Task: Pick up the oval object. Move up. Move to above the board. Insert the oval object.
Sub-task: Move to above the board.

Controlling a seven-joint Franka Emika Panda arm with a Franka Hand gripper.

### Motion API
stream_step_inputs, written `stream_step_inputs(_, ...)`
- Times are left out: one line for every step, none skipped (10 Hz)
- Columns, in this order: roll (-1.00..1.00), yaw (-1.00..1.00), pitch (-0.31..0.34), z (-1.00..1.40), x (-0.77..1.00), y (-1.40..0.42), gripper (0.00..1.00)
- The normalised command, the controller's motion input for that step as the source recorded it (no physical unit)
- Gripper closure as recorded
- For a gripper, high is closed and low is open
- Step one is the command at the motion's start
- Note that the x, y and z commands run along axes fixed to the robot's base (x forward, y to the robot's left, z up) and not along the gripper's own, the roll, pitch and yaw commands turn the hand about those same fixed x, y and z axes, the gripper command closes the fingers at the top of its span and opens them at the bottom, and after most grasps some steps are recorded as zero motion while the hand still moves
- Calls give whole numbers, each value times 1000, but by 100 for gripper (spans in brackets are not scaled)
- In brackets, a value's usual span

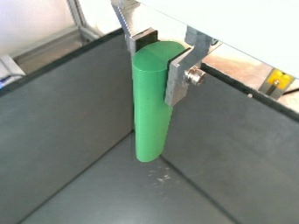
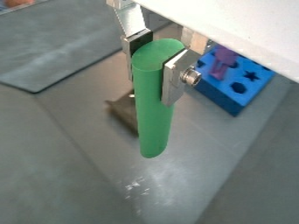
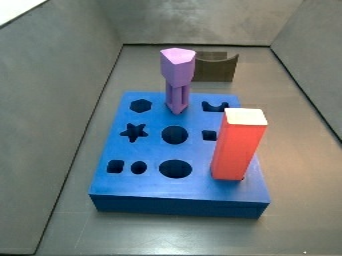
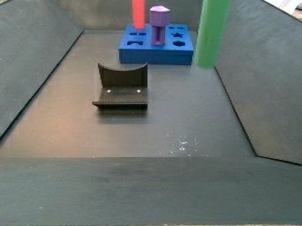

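Note:
My gripper (image 1: 160, 54) is shut on the top of the oval object (image 1: 151, 105), a tall plain green peg, and holds it upright; both wrist views show this grip (image 2: 158, 54). The peg (image 2: 151, 103) hangs clear of the grey floor, short of the board. The blue board (image 2: 237, 85) with dark shaped holes lies beyond the peg. In a side view the peg (image 4: 214, 33) runs out of the top of the picture, to the right of the board (image 4: 156, 46); the gripper is out of that view. Another side view shows the board (image 3: 160, 160) but neither the peg nor the gripper.
A purple peg (image 3: 178, 80) and a red rectangular block (image 3: 238, 143) stand in the board; both also show in a side view, purple (image 4: 160, 19) and red (image 4: 138, 12). The dark fixture (image 4: 120, 86) stands on the floor near the board. Grey walls (image 1: 70, 70) enclose the floor.

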Motion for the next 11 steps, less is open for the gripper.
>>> stream_step_inputs(114, -82, 93, 52, 42, -1000, 100)
stream_step_inputs(87, -48, 54, 54, 38, -1000, 100)
stream_step_inputs(68, -25, 29, 54, 36, -1000, 100)
stream_step_inputs(57, -13, 18, 56, 35, -1000, 100)
stream_step_inputs(43, -2, 15, 56, 34, -1000, 100)
stream_step_inputs(31, 3, 11, 57, 33, -1000, 100)
stream_step_inputs(-3, 7, 9, 59, 31, -1000, 100)
stream_step_inputs(-6, 6, 7, 60, 31, -1000, 100)
stream_step_inputs(1, 7, 8, 64, 27, -1000, 100)
stream_step_inputs(-13, 8, 8, 67, 27, -1000, 100)
stream_step_inputs(-4, 3, 16, 71, 31, -1000, 100)
